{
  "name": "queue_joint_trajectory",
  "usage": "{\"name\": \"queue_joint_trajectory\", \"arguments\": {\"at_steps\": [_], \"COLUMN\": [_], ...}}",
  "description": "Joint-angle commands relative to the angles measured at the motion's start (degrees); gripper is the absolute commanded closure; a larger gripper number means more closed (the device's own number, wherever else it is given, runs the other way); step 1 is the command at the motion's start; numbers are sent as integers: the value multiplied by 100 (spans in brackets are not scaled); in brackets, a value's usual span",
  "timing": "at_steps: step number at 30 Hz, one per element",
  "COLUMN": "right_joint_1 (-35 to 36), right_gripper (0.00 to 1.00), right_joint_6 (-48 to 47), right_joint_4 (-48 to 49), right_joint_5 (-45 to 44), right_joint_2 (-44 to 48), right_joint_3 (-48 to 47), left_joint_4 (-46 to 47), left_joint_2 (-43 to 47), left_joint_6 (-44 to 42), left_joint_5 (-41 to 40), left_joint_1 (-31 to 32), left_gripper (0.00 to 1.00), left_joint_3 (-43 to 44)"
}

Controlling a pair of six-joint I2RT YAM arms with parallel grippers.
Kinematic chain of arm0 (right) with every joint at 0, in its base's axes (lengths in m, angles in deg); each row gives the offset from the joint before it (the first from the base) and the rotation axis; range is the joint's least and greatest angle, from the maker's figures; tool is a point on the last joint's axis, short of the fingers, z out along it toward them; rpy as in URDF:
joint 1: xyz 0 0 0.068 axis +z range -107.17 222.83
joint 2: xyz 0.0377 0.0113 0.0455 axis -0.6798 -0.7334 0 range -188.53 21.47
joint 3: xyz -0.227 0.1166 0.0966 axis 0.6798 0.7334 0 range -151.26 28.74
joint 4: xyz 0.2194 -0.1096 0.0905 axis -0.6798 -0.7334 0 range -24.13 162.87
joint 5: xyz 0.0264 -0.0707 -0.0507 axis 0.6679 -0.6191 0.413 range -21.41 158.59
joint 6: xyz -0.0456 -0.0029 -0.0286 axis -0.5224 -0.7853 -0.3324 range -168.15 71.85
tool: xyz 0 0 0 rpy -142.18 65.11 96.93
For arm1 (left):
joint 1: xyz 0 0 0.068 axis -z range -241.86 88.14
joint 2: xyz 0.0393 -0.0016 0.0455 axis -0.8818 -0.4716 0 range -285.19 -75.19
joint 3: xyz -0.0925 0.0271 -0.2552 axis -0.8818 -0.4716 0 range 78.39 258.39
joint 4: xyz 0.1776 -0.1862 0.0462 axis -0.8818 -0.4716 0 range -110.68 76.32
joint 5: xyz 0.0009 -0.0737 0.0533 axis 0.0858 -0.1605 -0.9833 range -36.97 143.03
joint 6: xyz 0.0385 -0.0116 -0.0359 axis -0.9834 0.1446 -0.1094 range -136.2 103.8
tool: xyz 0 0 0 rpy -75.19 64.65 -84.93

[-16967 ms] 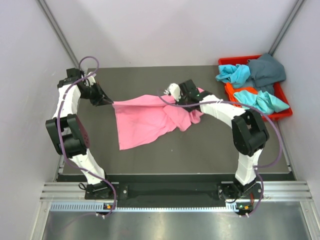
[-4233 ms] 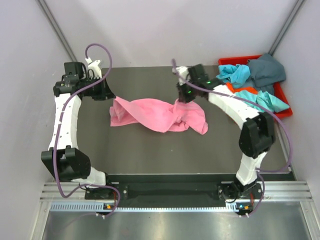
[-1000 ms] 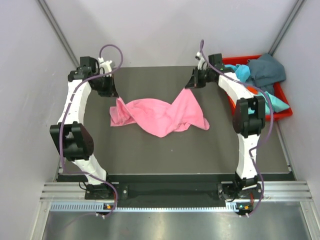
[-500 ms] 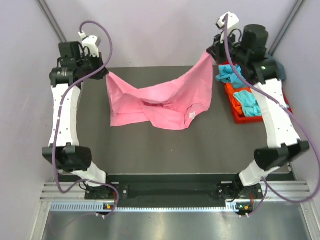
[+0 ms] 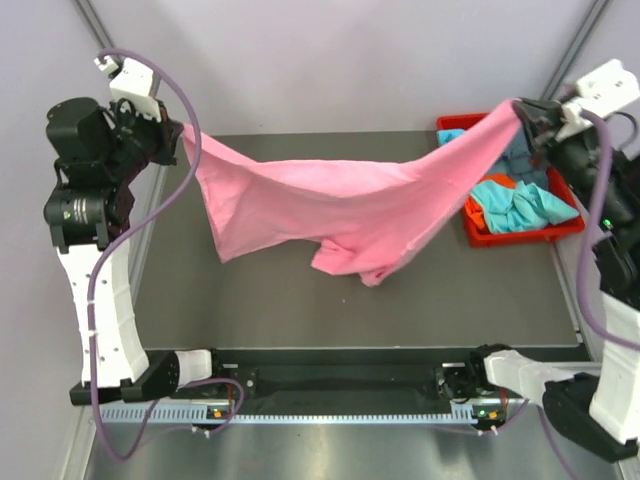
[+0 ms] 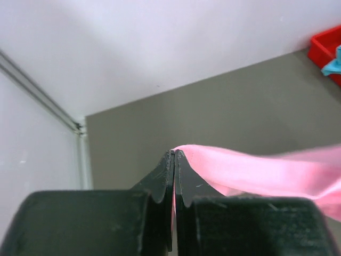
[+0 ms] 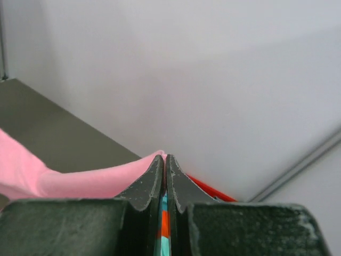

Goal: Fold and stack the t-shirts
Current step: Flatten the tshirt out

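My left tool (image 6: 174,152) and right tool (image 7: 164,157) are each clamped shut on one end of the bright pink t-shirt (image 5: 340,205). I hold it raised and spread between them, its middle sagging toward the counter (image 5: 300,300). Its right end passes over the red bin (image 5: 520,233) of turquoise t-shirts (image 5: 520,200).

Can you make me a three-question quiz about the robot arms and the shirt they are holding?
1. Where is the red bin?
A) at the right edge of the table
B) at its left edge
C) on the floor

2. What colour is the t-shirt the arms hold?
A) orange
B) pink
C) turquoise

3. How is that t-shirt?
A) folded flat
B) stuffed in the bin
C) held up between both grippers

Answers: 1 A, the bin sits far right. 2 B, the cloth is bright pink. 3 C, the left gripper and right gripper each pinch one end.
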Motion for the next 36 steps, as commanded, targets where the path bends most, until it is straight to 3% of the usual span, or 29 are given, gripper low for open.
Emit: {"name": "queue_joint_trajectory", "arguments": {"at_steps": [1,11,19,25,29,36], "right_joint_1": [-367,-948,-1335,-1371,-1432,-1493], "right_gripper": [100,100,100,100,100,100], "right_joint_6": [61,439,835,922,861,843], "right_joint_4": [-78,-192,-201,115,1,177], "right_joint_5": [-208,-235,-41,-94,47,-156], "right_joint_2": [401,1280,921,842,613,1008], "right_joint_3": [39,-557,-1770,-1674,-2368,-2334], "left_joint_4": [129,391,1007,1227,1323,1578], "left_joint_2": [332,886,1071,1212,1264,1607], "left_joint_6": [-523,-824,-674,-692,-682,-612], "left_joint_5": [-378,-456,-562,-782,-756,-642], "left_joint_1": [10,10,19,10,1,2], "left_gripper": [100,100,100,100,100,100], "left_joint_3": [171,962,1051,857,989,743]}}
